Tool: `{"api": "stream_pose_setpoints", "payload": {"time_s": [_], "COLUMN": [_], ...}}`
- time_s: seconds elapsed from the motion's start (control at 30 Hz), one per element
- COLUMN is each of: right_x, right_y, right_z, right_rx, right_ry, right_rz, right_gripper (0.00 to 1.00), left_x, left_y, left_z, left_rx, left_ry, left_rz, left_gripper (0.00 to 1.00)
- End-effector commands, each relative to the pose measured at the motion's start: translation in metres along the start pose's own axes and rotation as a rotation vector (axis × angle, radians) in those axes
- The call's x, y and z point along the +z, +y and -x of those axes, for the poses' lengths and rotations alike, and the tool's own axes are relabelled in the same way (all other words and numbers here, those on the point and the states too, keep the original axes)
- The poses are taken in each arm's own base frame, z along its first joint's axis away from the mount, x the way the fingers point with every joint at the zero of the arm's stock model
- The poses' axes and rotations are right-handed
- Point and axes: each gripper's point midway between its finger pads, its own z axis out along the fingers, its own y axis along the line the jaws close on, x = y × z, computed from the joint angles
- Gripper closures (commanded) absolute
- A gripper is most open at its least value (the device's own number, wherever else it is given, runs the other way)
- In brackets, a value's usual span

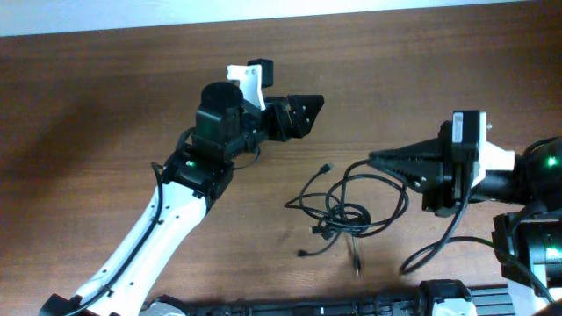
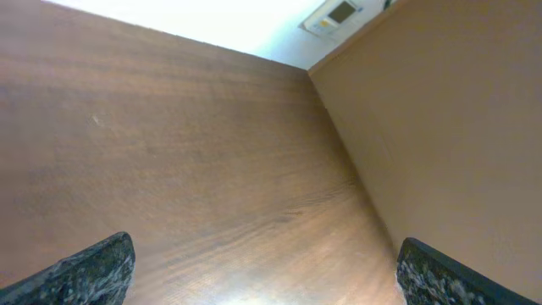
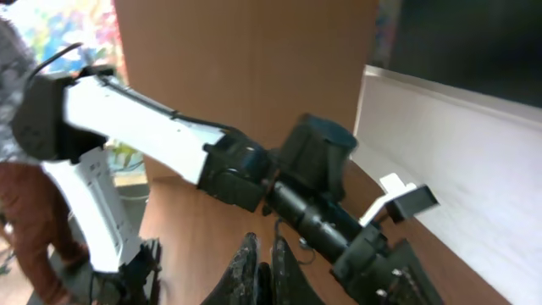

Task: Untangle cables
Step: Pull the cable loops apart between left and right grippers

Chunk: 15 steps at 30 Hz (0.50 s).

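Note:
The cables (image 1: 347,215) are thin black cords looped together on the wooden table (image 1: 105,105), right of centre, with small plug ends spread around the bundle (image 1: 327,167). My right gripper (image 1: 373,161) points left with its fingers together, and its tip meets the top loop of a cable. In the right wrist view (image 3: 264,246) a dark strand sits between the fingers. My left gripper (image 1: 307,110) is open and empty, up and to the left of the bundle. The left wrist view (image 2: 267,263) shows only bare wood between its jaws.
A thicker black wire (image 1: 439,241) hangs from the right arm near the bundle's right side. A white wall panel (image 2: 440,127) stands beyond the table's far edge. A black bar (image 1: 351,309) lies along the front edge. The left arm (image 3: 169,135) fills the right wrist view.

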Motion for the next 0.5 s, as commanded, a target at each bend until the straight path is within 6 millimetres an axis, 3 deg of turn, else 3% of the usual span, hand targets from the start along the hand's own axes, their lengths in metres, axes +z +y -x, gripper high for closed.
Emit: {"api": "stream_pose_setpoints", "payload": {"time_s": [0.0,0.2,0.47], "right_x": [-0.003,-0.002,-0.001], "right_y": [-0.019,-0.036,-0.041], "right_z": [0.010,0.005,0.002], "right_rx": [0.091,0.183,0.192], "right_ry": [-0.021,-0.023,-0.020], "right_rz": [-0.137,-0.178,-0.179], "right_gripper": [0.96,0.96,0.96], "left_x": [-0.007,-0.038,-0.062], "left_y": [-0.021,-0.092,-0.118], "left_z": [-0.001,-0.018,-0.044], "left_rx": [0.275,0.649,0.698], "left_ry": [0.015,0.027,0.110], "left_rz": [-0.100,-0.498,-0.745], "left_gripper": [0.01,0.01,0.01]}}
